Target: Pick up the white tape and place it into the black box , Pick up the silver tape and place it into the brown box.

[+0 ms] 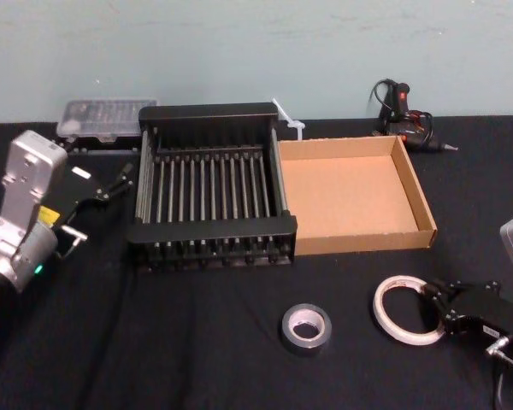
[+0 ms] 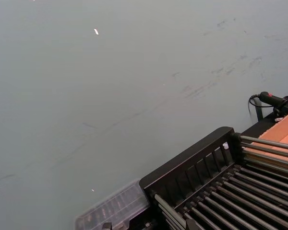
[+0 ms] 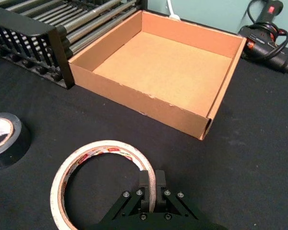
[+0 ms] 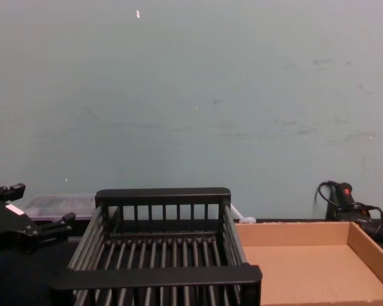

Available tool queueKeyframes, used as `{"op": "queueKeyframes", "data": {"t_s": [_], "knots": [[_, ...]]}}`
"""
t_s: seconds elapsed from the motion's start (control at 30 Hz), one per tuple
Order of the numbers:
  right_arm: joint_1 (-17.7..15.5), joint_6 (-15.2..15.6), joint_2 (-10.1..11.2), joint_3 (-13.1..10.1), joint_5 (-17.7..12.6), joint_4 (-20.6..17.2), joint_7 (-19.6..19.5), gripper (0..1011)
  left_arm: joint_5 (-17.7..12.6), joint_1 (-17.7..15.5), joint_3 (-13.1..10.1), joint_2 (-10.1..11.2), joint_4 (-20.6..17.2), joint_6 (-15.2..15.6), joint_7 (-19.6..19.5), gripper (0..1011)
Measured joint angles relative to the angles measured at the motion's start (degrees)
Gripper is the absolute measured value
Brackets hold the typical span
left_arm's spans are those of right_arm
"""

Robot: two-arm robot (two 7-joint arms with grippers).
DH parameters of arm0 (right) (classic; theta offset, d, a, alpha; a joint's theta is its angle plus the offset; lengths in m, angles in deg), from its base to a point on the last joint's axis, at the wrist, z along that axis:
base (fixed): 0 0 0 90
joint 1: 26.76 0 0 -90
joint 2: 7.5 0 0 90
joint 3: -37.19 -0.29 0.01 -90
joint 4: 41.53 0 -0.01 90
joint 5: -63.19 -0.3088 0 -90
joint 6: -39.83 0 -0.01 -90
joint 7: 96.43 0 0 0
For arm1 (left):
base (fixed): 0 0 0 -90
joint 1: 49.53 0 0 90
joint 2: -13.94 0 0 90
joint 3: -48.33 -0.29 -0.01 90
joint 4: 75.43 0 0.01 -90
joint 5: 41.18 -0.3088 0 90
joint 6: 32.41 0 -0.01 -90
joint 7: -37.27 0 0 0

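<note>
Black cloth covers the tabletop (image 1: pixel 197 342) under a pale green wall. Near its front edge the right gripper (image 3: pixel 151 184) is closed on the near-side band of the white tape (image 3: pixel 93 158), one finger inside the ring and one outside, the roll apparently lying flat on the cloth. Just beside it, toward the middle, sits the silver tape (image 1: pixel 306 329), untouched. Behind them the black box (image 1: pixel 209 184) and the brown box (image 1: pixel 350 192) stand side by side, touching, both empty. The left gripper (image 1: pixel 111 184) hangs raised beside the crate's left wall, fingers apart and idle. To do this well, I'd lift straight up until the ring hangs free, carry it leftward past the cardboard tray, and release low over the crate's slatted floor so it doesn't roll or catch the rim
</note>
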Motion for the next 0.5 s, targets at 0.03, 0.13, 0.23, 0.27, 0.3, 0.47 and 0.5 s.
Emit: {"op": "queueKeyframes", "data": {"t_s": [0.03, 0.13, 0.23, 0.27, 0.3, 0.47, 0.5], "knots": [[-0.1, -0.1, 0.0, 0.0, 0.1, -0.1, 0.0, 78, 0.0, 0.0, 0.0, 0.0, 0.0, 0.0, 0.0, 1001], [-0.3, -0.8, -0.1, -0.2, 0.2, -0.2, 0.2, 78, 0.0, 0.0, 0.0, 0.0, 0.0, 0.0, 0.0, 1001], [-0.5, -1.8, -0.3, -0.5, 0.3, -0.4, 0.4, 77, 0.0, 0.0, 0.0, 0.0, 0.0, 0.0, 0.0, 1001], [-0.7, -2.4, -0.4, -0.7, 0.3, -0.5, 0.5, 78, 0.0, 0.0, 0.0, 0.0, 0.0, 0.0, 0.0, 1001], [-0.7, -2.4, -0.4, -0.7, 0.3, -0.5, 0.5, 78, 0.0, 0.0, 0.0, 0.0, 0.0, 0.0, 0.0, 1001], [-1.3, -4.6, -1.0, -1.6, 0.1, -0.9, 0.7, 78, 0.0, 0.0, 0.0, 0.0, 0.0, 0.0, 0.0, 1001], [-1.4, -5.0, -1.1, -1.8, 0.0, -0.9, 0.8, 78, 0.0, 0.0, 0.0, 0.0, 0.0, 0.0, 0.0, 1001]]}}
